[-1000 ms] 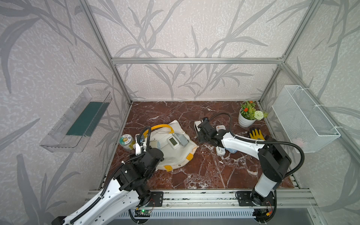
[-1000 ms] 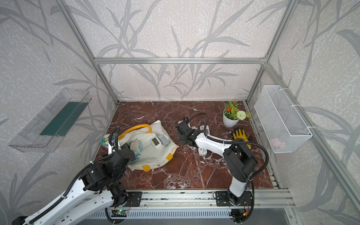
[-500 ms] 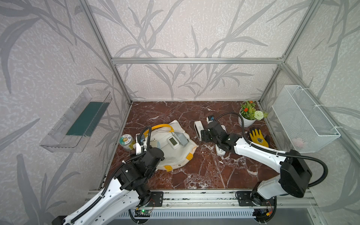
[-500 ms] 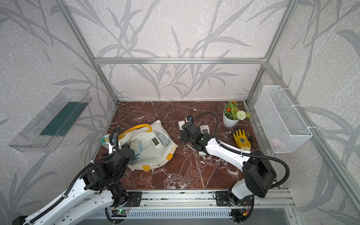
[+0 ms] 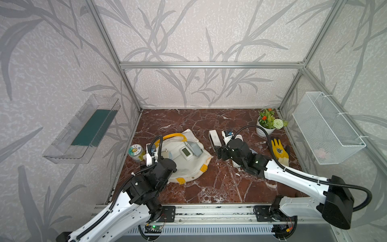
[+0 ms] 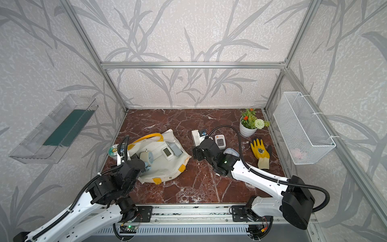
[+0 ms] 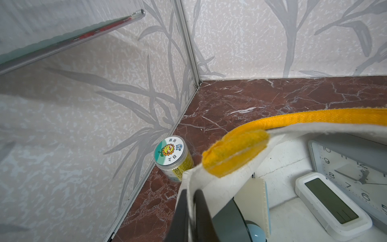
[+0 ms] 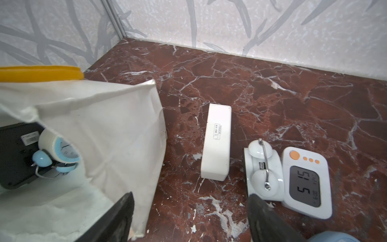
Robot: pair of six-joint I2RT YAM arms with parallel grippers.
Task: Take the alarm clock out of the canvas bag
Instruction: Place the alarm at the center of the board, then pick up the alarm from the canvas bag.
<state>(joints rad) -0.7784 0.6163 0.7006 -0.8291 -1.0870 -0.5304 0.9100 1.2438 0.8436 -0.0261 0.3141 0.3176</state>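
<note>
Lying at 9 o'clock on the marble table (image 5: 209,188) in both top views, the canvas bag (image 5: 191,167) gapes upward, with its yellow loop handle (image 5: 178,135) at the 11 o'clock rim. Three clocks sit inside:
- a pale-blue twin-bell alarm clock (image 6: 146,156)
- a white digital clock (image 5: 186,152), face up, long axis running 11 to 5
- a grey square clock (image 5: 195,147)

The right gripper (image 5: 219,152) hovers just beside the bag at its 3 o'clock.

In the left wrist view, the left gripper (image 7: 191,191) is pinched tight on the bag's rim. One jar (image 7: 172,159) stands beyond.

In the right wrist view, the right gripper's fingers (image 8: 123,209) are spread wide with nothing between them. Three more clocks rest on the marble:
- a white bar clock (image 8: 216,144)
- a white twin-bell clock (image 8: 261,169)
- an orange-buttoned digital clock (image 8: 305,182)
</note>
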